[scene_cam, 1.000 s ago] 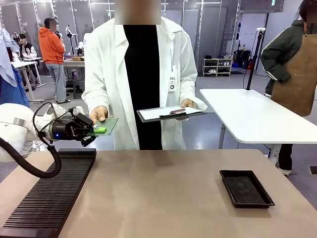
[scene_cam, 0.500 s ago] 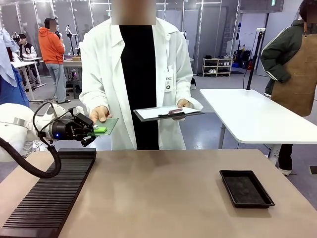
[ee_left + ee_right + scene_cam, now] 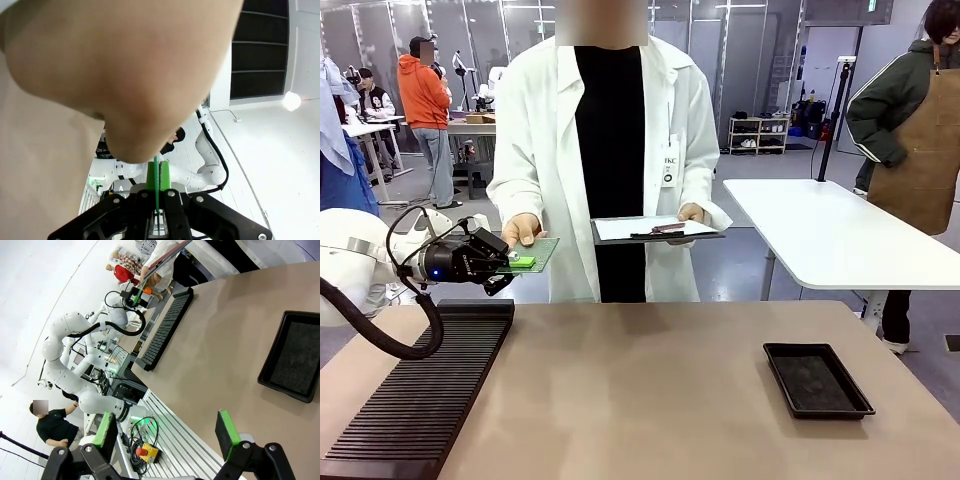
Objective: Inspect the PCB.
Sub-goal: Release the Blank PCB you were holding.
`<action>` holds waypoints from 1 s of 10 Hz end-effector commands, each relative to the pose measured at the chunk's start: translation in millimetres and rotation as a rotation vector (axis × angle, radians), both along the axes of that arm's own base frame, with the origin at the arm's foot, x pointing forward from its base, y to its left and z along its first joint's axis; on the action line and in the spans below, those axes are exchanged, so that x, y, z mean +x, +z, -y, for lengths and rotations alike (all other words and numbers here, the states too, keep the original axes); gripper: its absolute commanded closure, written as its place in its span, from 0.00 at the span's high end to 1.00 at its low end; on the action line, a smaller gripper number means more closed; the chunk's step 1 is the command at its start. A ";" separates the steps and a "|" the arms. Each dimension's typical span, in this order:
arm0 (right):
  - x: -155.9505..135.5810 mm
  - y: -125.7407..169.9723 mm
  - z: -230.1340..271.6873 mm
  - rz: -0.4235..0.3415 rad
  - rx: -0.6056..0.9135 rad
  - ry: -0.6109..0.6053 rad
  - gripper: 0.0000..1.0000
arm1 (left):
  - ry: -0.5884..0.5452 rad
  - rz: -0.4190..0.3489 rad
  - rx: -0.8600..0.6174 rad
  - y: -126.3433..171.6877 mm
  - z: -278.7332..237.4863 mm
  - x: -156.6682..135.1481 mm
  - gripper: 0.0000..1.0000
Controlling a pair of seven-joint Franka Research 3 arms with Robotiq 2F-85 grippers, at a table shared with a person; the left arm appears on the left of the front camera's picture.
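Observation:
The PCB (image 3: 544,249), a thin green board, lies flat in the air beyond the table's far left edge. My left gripper (image 3: 520,263) is shut on its near edge. The person's hand (image 3: 520,230) rests on its far end, thumb on top. In the left wrist view the PCB (image 3: 156,200) is an edge-on green strip between my left gripper's (image 3: 158,175) pads, with the hand (image 3: 130,80) looming close above. My right gripper (image 3: 166,432) hangs open high above the table with nothing between its green pads.
The person's other hand holds a white-papered clipboard (image 3: 655,230) with a pen on it. A shallow black tray (image 3: 817,379) sits at the table's right. A long black slotted rack (image 3: 420,400) runs along the left side. A white table (image 3: 830,235) stands behind on the right.
The person has stayed in about the same place and the clipboard has levelled slightly. My left gripper and the PCB have stayed where they were.

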State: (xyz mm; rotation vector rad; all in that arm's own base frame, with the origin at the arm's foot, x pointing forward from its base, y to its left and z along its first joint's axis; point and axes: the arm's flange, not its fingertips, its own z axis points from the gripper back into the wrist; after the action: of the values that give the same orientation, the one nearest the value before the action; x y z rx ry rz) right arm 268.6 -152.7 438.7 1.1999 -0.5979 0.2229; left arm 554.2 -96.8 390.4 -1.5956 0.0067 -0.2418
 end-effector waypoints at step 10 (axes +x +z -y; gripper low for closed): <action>0.7 1.3 1.4 0.016 0.005 0.000 1.00 | -0.038 0.000 0.037 25.4 -31.8 3.8 1.00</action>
State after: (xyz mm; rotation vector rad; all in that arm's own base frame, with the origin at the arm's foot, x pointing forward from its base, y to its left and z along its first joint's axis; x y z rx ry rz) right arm 268.6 -152.7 438.7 1.1999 -0.5979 0.2229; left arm 556.5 -65.7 410.1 -1.5528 0.0098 -0.2757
